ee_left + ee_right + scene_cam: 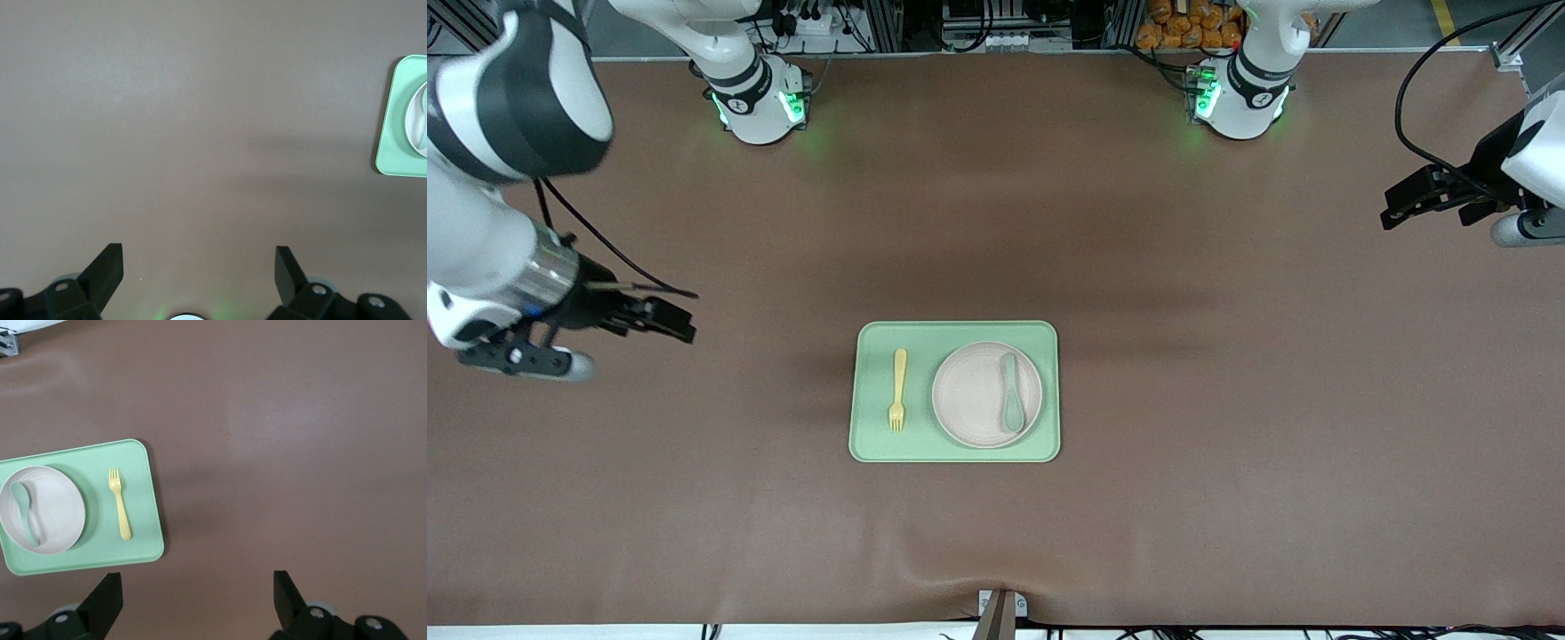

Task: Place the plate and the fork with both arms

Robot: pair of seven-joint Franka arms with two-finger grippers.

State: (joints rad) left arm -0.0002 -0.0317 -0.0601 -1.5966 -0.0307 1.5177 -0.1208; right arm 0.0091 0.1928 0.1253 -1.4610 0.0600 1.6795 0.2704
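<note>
Writing is nowhere legible; left tool [1392, 216] and right tool [685, 324] hover spread wide, empty, over bare table [1227, 400].

Brown matte worktop [1227, 427], wide, one continuous covering, with a small pucker at the edge nearest the front camera. Lying directly on it: one rectangular light-green tray [871, 444] with rounded corners, roughly midway between the two arms' ends and nearer the front camera than the arm bases. Two white arm bases [760, 111] with green lights stand along the edge farthest from the camera.
</note>
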